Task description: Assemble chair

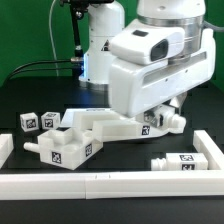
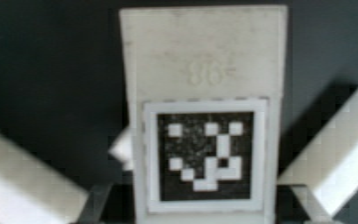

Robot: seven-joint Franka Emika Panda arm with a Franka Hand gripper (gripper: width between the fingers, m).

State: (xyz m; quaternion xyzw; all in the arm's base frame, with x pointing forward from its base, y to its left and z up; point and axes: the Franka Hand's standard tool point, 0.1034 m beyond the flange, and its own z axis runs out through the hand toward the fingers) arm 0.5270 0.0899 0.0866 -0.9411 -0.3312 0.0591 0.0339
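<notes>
Nearest lies the white rail (image 1: 100, 183) edging the black desk (image 1: 125, 160). Behind it the pincer (image 2: 194, 182) straddles the tagged end of a long slab (image 2: 202, 60) lying flat mid-desk; it is clamped on. I judge this the pick-up of that slab, early in the chair build: a notched block (image 1: 62, 150), small cubes (image 1: 48, 121) and short legs (image 1: 172, 161) lie loose. Next calls for a firm, level lift. A green backdrop (image 1: 25, 40) stands behind
</notes>
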